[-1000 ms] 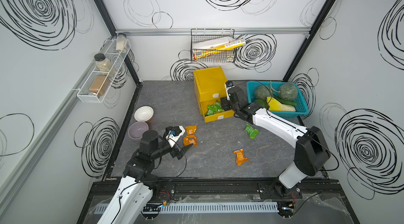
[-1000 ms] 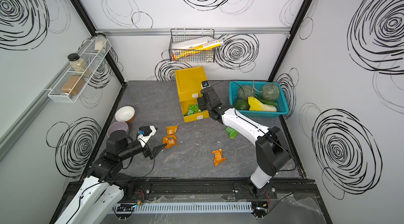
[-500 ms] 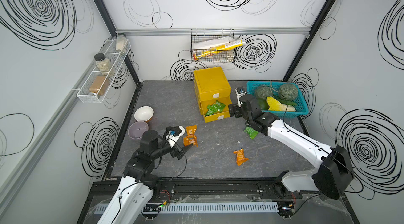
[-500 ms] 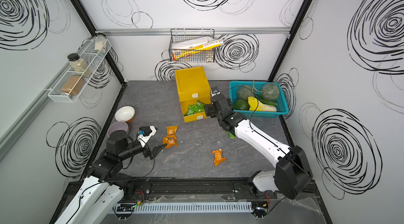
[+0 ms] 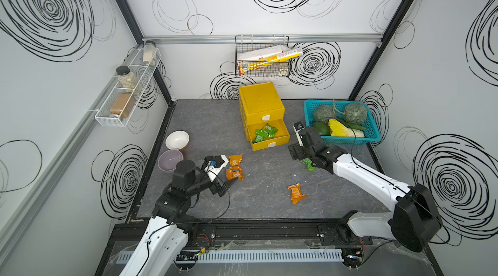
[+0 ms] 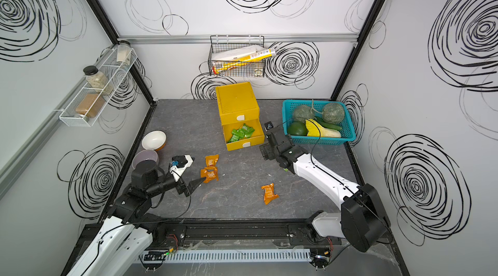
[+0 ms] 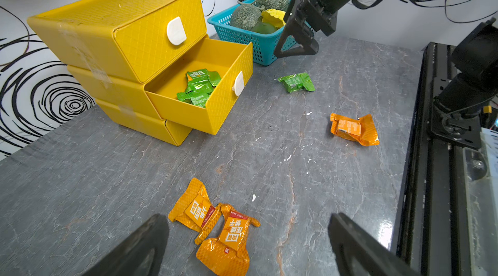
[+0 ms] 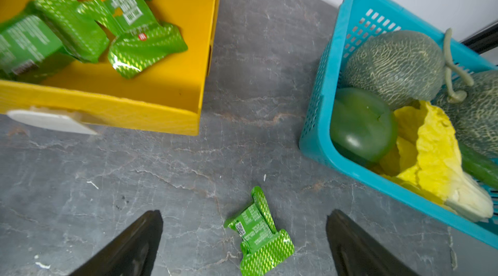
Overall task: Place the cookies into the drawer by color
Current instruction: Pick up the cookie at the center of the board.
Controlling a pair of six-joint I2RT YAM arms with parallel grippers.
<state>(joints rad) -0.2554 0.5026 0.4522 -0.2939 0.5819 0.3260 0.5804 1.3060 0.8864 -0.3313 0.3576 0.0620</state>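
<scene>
The yellow drawer [image 5: 261, 104] chest stands at the back, its middle drawer [image 7: 204, 115] pulled out with several green cookies [image 8: 80, 26] inside. My right gripper [image 8: 244, 215] hangs open just above a loose green cookie [image 8: 260, 237] on the table between chest and basket, and nothing is between its fingers. Two orange cookies [image 7: 194, 208] [image 7: 229, 239] lie touching each other just ahead of my open left gripper [image 7: 248, 247], near the table's left front. A third orange cookie [image 5: 296, 193] lies alone near the front middle.
A teal basket [image 5: 374, 137] of melons and vegetables sits close to the right of my right gripper. A white bowl [image 5: 177, 140] and a purple bowl [image 5: 170, 160] stand by the left table edge. A wire shelf and a wire basket hang on the walls.
My right gripper has drawn back from the open drawer toward the front right and now hangs over the loose green cookie. The left arm has not moved.
</scene>
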